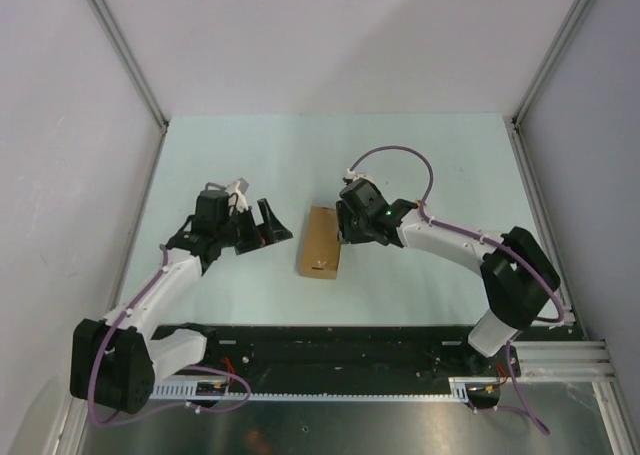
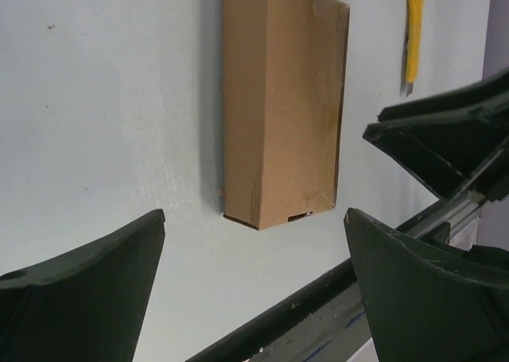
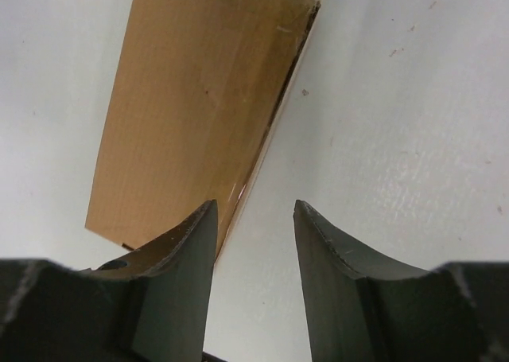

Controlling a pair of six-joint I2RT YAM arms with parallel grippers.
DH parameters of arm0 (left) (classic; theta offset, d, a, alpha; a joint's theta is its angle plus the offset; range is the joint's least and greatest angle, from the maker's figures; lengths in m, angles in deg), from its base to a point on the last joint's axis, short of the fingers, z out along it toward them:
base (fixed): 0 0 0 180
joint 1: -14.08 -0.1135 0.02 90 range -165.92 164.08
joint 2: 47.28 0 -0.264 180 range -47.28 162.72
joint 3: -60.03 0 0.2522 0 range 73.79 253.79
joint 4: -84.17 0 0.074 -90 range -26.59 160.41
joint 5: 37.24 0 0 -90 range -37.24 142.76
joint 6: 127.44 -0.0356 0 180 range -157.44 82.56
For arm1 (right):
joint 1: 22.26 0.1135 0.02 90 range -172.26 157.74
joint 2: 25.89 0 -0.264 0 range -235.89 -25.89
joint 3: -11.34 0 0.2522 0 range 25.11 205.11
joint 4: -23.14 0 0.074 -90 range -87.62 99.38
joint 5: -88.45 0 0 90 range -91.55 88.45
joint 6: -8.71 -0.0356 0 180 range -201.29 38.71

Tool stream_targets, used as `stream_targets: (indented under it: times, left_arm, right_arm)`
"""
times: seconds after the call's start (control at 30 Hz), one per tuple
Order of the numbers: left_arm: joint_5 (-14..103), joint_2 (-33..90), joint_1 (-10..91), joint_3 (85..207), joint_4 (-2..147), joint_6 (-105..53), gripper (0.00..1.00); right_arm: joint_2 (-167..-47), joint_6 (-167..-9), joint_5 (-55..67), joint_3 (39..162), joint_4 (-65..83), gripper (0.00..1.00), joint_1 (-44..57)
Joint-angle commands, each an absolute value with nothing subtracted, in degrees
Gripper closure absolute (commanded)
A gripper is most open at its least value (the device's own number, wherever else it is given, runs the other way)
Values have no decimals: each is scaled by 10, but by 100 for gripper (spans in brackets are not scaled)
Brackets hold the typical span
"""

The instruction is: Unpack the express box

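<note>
- Express box (image 1: pixel 321 241): I see a brown oblong carton lying flat near the middle of the table (image 1: pixel 430 165). Its long axis runs away from the arm bases, and it sits between the two grippers. A small pale mark shows near its close end in the top view. In the left wrist view the end flaps look closed, with thin dark gaps at the corners.
- Left gripper (image 1: pixel 268 225): it is beside the box on its left and apart from it. In its own camera the two fingers (image 2: pixel 87 286) stand spread wide with nothing between them. The carton lies beyond the tips.
- Right gripper (image 1: pixel 343 237): it is right at the box's right long side. In its own camera the fingers (image 3: pixel 187 274) are parted by a narrow gap and clamp nothing. One finger overlaps the carton's edge and the other is over bare table. I cannot tell whether either finger touches the cardboard.
- Utility knife (image 2: pixel 412 32): a slim yellow-and-black knife, seen only in the left wrist view. It lies on the table past the box's far side, clear of the carton.
</note>
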State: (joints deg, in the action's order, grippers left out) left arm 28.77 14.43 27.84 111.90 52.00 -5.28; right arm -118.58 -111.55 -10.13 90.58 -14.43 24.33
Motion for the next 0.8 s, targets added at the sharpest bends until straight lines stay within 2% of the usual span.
stream_targets:
  times: [0.0,0.23,0.37,0.6,0.7,0.73,0.77]
  left_arm:
    - [281,161,283,1128,548,-41,1]
    - [298,178,283,1137,549,-47,1]
    - [308,185,283,1143,548,-54,1]
    - [353,181,283,1145,548,-56,1]
    - [375,163,283,1144,548,-58,1]
    - [379,158,282,1144,547,-61,1]
    - [385,145,283,1144,547,-63,1]
  right_arm:
    - [-1220,-1121,-33,903,-79,51,221]
    - [-1263,-1104,55,904,-12,51,218]
    - [-1278,-1086,77,904,23,59,236]
    - [-1307,-1082,79,925,22,62,253]
    - [-1272,-1100,15,931,-8,51,246]
    - [-1258,-1108,-4,931,-15,40,241]
    - [-1243,-1113,-16,931,-29,36,231]
